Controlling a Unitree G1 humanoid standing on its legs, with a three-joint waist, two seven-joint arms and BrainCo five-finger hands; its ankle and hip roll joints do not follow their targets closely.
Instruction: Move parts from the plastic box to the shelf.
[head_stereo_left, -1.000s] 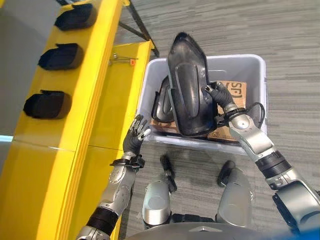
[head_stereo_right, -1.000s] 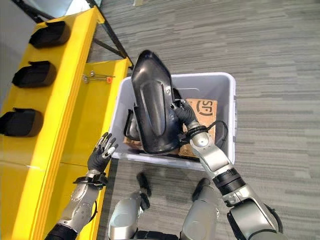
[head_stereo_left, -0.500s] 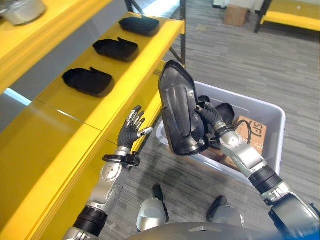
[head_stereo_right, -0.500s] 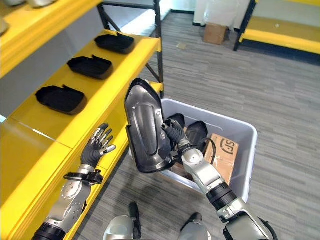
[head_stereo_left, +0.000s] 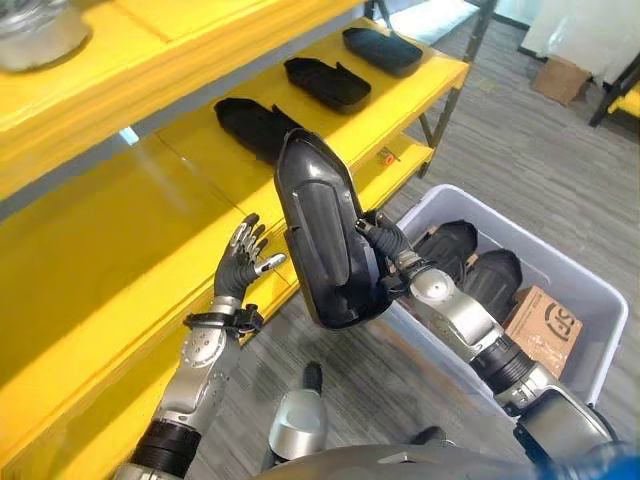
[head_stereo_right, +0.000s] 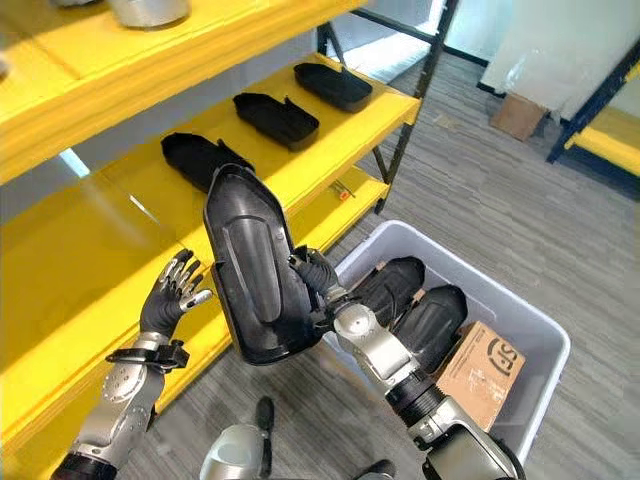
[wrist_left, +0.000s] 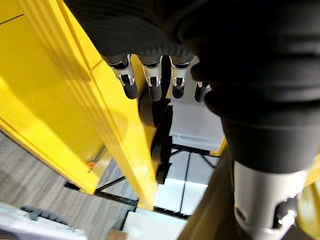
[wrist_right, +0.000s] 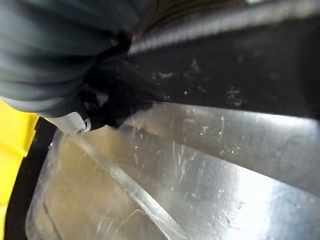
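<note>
Floor is grey striped carpet (head_stereo_left: 520, 140). Yellow shelf (head_stereo_left: 120, 250) runs along the robot's left, black upright post (head_stereo_right: 405, 130) at its far end. A level above holds a metal pot (head_stereo_right: 150, 10) at its front edge. Far side of the room: cardboard carton (head_stereo_left: 560, 75) on the floor, another yellow rack (head_stereo_right: 610, 140) at the right edge.

Middle shelf level carries three black parts (head_stereo_left: 335, 83) in a row along its length, the nearest one partly hidden behind the held part. Small bits (head_stereo_left: 385, 157) lie on the lower level near its end.

White plastic box (head_stereo_left: 590, 290) sits on the floor just beside the shelf's far end, with two black parts (head_stereo_right: 420, 310) and a cardboard box (head_stereo_right: 485, 365) inside, cardboard at the near right corner.

Right hand (head_stereo_left: 385, 240) grips a large black part (head_stereo_left: 320, 230), fingers curled round its right edge; part is upright, narrow end up, lifted clear of the plastic box and held over the shelf's front edge.

Left hand (head_stereo_left: 240, 265) is open, fingers spread and straight, raised at the shelf's front edge, just left of the large black part, not touching it
</note>
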